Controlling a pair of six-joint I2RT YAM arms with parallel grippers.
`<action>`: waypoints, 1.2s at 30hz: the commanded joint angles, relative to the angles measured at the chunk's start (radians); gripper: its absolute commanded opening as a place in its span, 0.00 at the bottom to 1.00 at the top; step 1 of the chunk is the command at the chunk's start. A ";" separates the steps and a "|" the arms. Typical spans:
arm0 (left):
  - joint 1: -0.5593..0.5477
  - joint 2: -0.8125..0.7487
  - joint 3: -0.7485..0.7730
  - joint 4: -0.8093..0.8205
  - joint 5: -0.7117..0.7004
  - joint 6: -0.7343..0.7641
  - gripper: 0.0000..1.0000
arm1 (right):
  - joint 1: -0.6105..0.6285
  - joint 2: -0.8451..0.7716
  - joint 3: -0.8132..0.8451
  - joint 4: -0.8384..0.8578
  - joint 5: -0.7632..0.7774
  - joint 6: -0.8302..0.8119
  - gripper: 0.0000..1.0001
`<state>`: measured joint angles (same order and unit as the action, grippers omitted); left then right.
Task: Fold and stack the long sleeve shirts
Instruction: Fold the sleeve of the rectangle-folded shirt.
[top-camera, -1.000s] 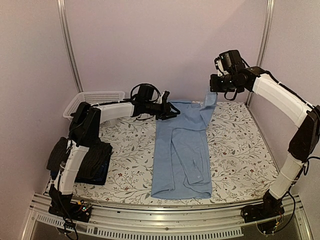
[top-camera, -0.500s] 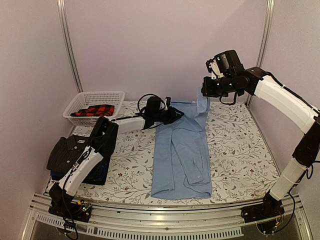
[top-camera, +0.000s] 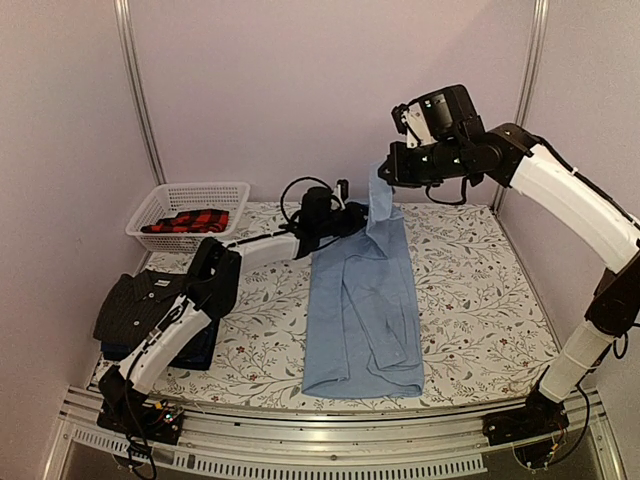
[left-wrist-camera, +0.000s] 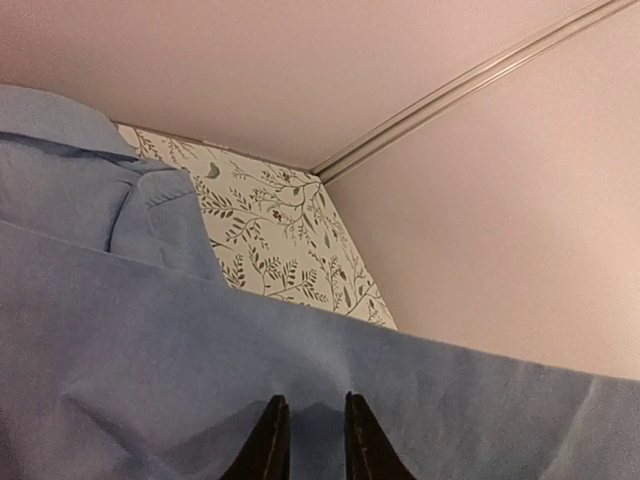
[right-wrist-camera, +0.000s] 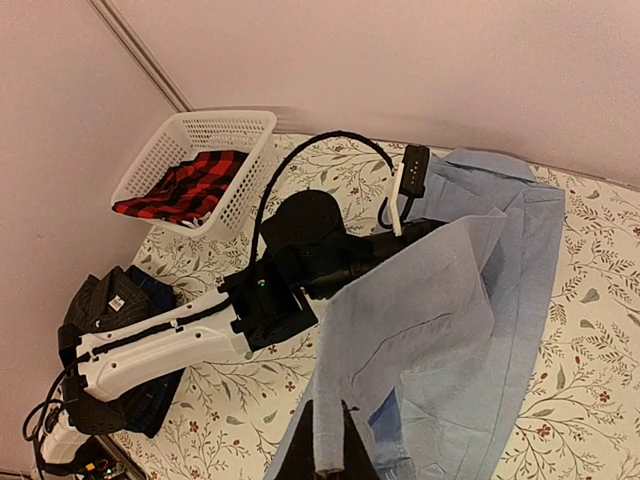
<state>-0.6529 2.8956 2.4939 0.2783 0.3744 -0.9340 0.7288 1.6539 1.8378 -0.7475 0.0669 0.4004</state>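
My right end effector (right-wrist-camera: 327, 440) clenches the blue shirt (top-camera: 360, 300) aloft. Whether my left end effector (left-wrist-camera: 309, 430) grips, I cannot tell.

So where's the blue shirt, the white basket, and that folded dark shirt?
light blue shirt (top-camera: 365, 310), top view, on its flat body.
white basket (right-wrist-camera: 248, 180), right wrist view, on its lattice side wall.
black pinstriped shirt (top-camera: 135, 305), top view, on its folded front.

The white floral-print table (top-camera: 480, 290) carries a light blue cloth collared shirt (top-camera: 360, 310) lengthwise at centre, a white plastic lattice basket (top-camera: 195, 187) at far left, and a folded dark navy shirt (top-camera: 200, 347) at near left.
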 joint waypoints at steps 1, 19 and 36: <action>-0.014 0.049 0.020 0.057 -0.037 -0.017 0.19 | 0.002 -0.028 0.052 0.014 -0.024 0.005 0.00; -0.030 0.071 0.035 0.077 -0.099 -0.134 0.20 | -0.003 0.063 0.189 0.020 0.070 -0.060 0.00; 0.060 -0.176 -0.216 0.027 -0.002 -0.055 0.20 | -0.273 0.143 0.198 0.055 0.099 -0.153 0.00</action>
<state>-0.6373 2.8460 2.3405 0.3115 0.3302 -1.0363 0.4351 1.8061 2.0090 -0.7185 0.1654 0.2848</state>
